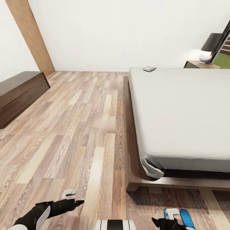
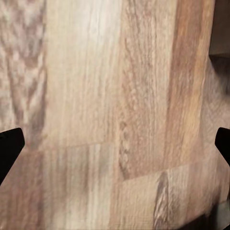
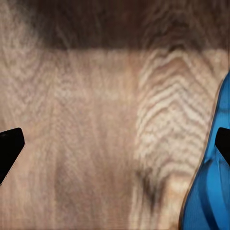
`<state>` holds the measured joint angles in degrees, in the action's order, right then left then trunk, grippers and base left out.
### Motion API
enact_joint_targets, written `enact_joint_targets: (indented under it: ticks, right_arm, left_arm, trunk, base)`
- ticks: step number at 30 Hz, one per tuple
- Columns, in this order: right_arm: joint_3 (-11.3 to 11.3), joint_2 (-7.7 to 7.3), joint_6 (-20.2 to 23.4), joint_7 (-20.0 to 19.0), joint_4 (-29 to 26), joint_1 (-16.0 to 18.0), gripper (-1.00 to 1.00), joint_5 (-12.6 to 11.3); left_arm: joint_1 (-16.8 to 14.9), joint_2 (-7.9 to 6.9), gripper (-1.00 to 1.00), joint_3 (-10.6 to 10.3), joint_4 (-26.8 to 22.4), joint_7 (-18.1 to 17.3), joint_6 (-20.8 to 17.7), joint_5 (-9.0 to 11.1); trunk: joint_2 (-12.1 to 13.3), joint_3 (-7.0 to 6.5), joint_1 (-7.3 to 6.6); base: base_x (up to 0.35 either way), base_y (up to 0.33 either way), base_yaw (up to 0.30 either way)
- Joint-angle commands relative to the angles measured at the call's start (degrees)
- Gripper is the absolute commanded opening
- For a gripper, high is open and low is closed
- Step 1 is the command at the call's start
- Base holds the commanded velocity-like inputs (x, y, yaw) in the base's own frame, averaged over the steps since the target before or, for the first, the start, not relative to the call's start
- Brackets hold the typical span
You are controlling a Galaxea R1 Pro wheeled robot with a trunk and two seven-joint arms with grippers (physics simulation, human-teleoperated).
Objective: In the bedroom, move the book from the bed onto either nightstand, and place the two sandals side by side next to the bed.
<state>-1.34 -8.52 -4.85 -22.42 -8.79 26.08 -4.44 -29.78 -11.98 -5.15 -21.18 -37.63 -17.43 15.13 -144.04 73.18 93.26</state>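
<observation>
Far off, the book [image 1: 149, 68] lies on the bed [image 1: 182, 111].

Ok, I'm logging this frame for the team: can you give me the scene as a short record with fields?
book: thin light-coloured paperback at the far corner of the pale grey bed
sandal: bright blue flip-flop on the wood-plank floor, by the bed's foot
left gripper: open, empty
right gripper: open above the floor, sandal beside it
nightstand: dark wood, lamp on top
</observation>
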Motion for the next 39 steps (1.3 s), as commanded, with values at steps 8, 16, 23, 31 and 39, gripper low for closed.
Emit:
enact_joint_targets:
  ticks: [8,16,23,31,39]
  right_arm:
    - [-0.1,0.00,-0.1,-0.3,0.1,0.0,1.00,-0.4]
    - [-0.2,0.00,0.0,-0.2,0.4,0.0,1.00,-0.5]
    - [-0.2,0.00,-0.2,-0.1,6.4,0.0,1.00,-0.7]
    - [-0.2,0.00,-0.5,-0.1,7.3,0.0,1.00,-0.8]
    - [-0.3,-0.08,-0.5,-0.1,7.3,0.0,1.00,-0.8]
  left_arm:
    - [0.0,-0.06,1.00,-0.4,0.5,1.9,0.3,0.7]
    - [0.0,1.76,1.00,-0.4,4.0,4.5,3.0,0.6]
    - [0.0,5.42,1.00,-0.4,12.4,15.4,14.1,0.7]
    - [0.6,6.02,1.00,-0.4,18.2,16.9,19.7,0.7]
    - [1.3,6.09,1.00,-0.4,19.9,17.0,22.7,0.8]
  trunk:
    - [0.1,-1.74,-0.21]
    - [0.2,-3.51,-0.42]
    - [0.3,-5.06,-0.60]
    - [0.4,-6.83,-0.81]
    - [0.5,-8.61,-1.01]
  base:
    - [0.000,0.000,0.000]
    - [0.000,0.000,0.000]
    - [0.000,0.000,0.000]
    - [0.000,0.000,0.000]
    - [0.000,0.000,0.000]
